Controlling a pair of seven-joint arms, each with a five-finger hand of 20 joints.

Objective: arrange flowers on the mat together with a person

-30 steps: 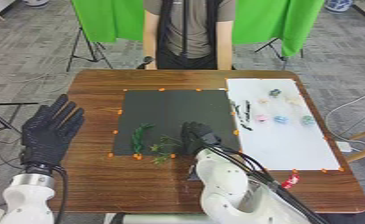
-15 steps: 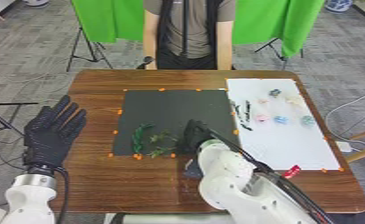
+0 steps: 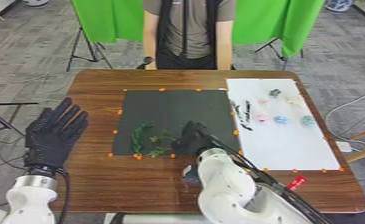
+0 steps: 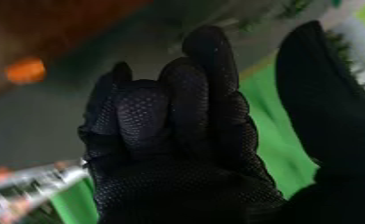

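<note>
My right hand [image 3: 191, 141] is starting to open: fingers [image 4: 185, 97] still curled, thumb [image 4: 325, 95] apart. It sits over the near-right part of the black mat [image 3: 178, 107], beside the light-green sprig [image 3: 160, 149]. The sprig lies toward the mat's near edge, long axis running roughly left to right. One second earlier, its near end overhung that edge; it now lies farther inboard.
</note>
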